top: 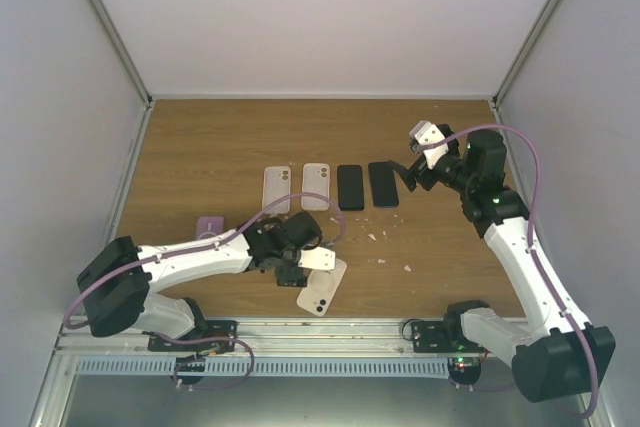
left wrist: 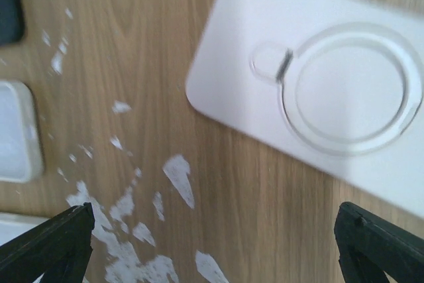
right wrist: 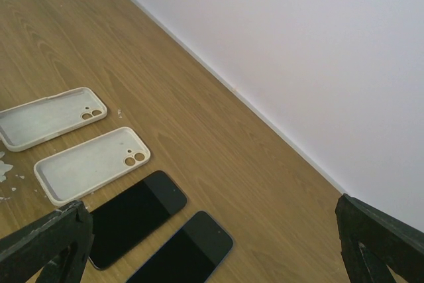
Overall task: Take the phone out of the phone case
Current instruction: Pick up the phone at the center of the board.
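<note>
A white phone case (top: 323,290) lies back up on the table near the front, with a dark camera spot at its near end. In the left wrist view it (left wrist: 318,91) shows a round ring on its back and is blurred. My left gripper (top: 302,269) hovers just beside it, open and empty, its black fingertips (left wrist: 46,243) wide apart over bare wood. My right gripper (top: 413,173) is open and empty, raised by the rightmost black phone (top: 383,184); its fingertips (right wrist: 381,243) frame the table.
Two empty white cases (top: 276,189) (top: 316,186) and two bare black phones (top: 350,187) (right wrist: 136,213) lie in a row mid-table. A small purple object (top: 208,225) sits by the left arm. White flecks (left wrist: 175,177) mark the wood. White walls enclose the table.
</note>
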Controlling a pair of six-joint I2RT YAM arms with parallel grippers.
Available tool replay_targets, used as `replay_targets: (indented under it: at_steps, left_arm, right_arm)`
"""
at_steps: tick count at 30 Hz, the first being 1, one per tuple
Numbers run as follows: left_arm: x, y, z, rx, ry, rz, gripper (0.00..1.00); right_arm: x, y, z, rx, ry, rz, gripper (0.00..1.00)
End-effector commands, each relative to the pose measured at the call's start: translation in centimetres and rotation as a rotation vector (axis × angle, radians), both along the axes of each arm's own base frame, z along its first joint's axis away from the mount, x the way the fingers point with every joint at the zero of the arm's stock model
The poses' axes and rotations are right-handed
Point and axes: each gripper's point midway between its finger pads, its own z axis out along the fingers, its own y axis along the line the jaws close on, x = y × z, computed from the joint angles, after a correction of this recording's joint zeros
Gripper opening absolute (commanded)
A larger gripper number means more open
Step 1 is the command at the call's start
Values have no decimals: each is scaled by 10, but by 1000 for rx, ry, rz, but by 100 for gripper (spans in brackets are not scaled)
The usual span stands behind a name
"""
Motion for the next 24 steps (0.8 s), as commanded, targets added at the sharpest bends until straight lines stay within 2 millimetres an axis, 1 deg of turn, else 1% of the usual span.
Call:
replay_targets:
  at_steps: [1, 2, 5, 8, 11, 13, 16, 18, 21, 24]
  left_arm:
    - [-4, -37, 32, -105, 30, -38, 99]
    - [-8, -46, 36, -113, 27, -61, 99]
    - [-24, -74, 39, -118, 37, -125, 99]
    - [-39, -94, 34, -120, 78, -159, 99]
    - [-46, -109, 27, -117, 76, -184, 99]
    - [-50, -115, 17, -92, 59, -193, 99]
    - [-52, -116, -5, -22, 23, -190, 99]
    - [-55, -115, -12, -10, 25, -194, 99]
    - [-54, -107, -21, 18, 18, -185, 99]
    - [-53, -95, -31, 60, 1, -178, 99]
  right_arm:
    - [0, -1, 16, 32, -31, 2, 100]
    - [0, -1, 16, 32, -31, 1, 100]
    - [1, -3, 20, 34, -32, -6, 100]
    - [2, -6, 22, 47, -30, -15, 100]
    - [1, -7, 22, 61, -21, -13, 100]
    - [2, -7, 22, 64, -21, -13, 100]
    - [3, -6, 22, 69, -16, -12, 100]
    - [4, -6, 25, 71, -19, -11, 100]
    - [4, -7, 25, 71, -18, -14, 100]
    - [5, -7, 24, 73, -15, -14, 100]
